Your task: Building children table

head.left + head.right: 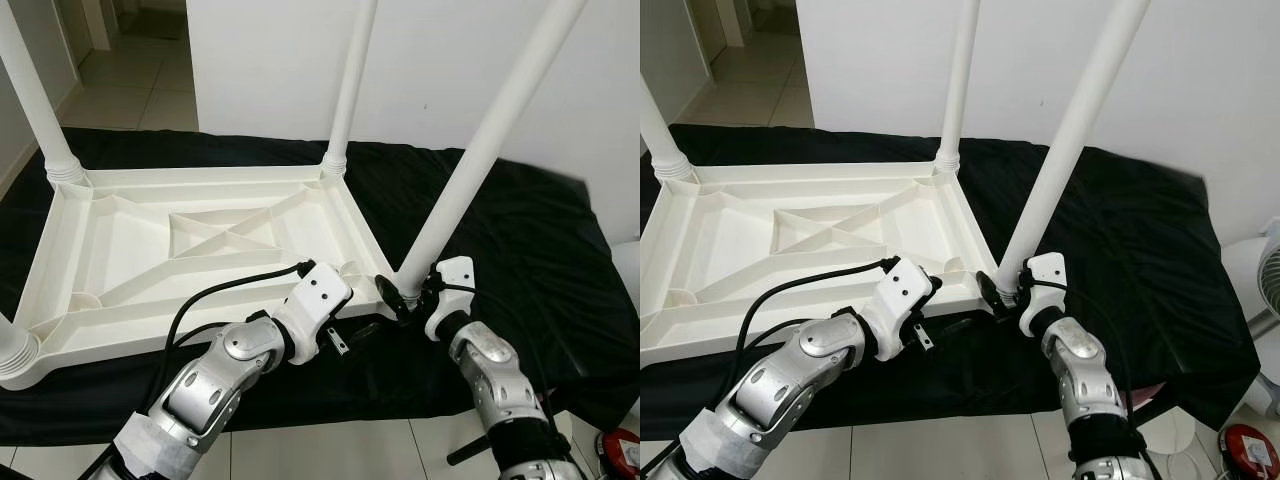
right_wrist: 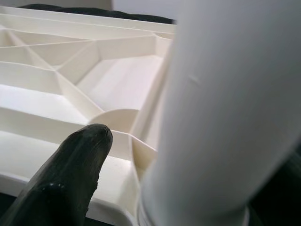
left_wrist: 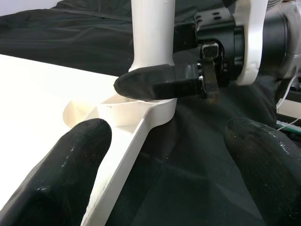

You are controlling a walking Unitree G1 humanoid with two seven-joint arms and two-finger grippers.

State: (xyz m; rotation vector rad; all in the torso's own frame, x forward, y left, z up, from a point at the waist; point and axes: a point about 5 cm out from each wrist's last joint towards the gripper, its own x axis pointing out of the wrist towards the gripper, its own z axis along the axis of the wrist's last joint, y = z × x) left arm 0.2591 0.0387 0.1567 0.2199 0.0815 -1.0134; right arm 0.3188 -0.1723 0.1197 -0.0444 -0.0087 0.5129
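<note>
A white plastic table (image 1: 120,255) lies upside down on a black cloth, ribs facing up. Legs stand at its far left corner (image 1: 35,100), far right corner (image 1: 350,90) and near left corner (image 1: 15,350). At the near right corner, a fourth leg (image 1: 480,160) leans to the right. My right gripper (image 1: 402,293) is open around that leg's base; one finger (image 3: 160,84) crosses in front of it, and the leg (image 2: 221,117) stands close beside a finger (image 2: 70,174). My left gripper (image 3: 169,155) is open just in front of that same corner, its fingers (image 3: 70,165) wide apart and holding nothing.
The black cloth (image 1: 520,230) covers a low surface and hangs over its near edge. Behind it is a white wall (image 1: 430,60). Tiled floor (image 1: 130,80) opens at the far left. A white fan (image 1: 1265,270) and a red object (image 1: 622,450) stand at the right.
</note>
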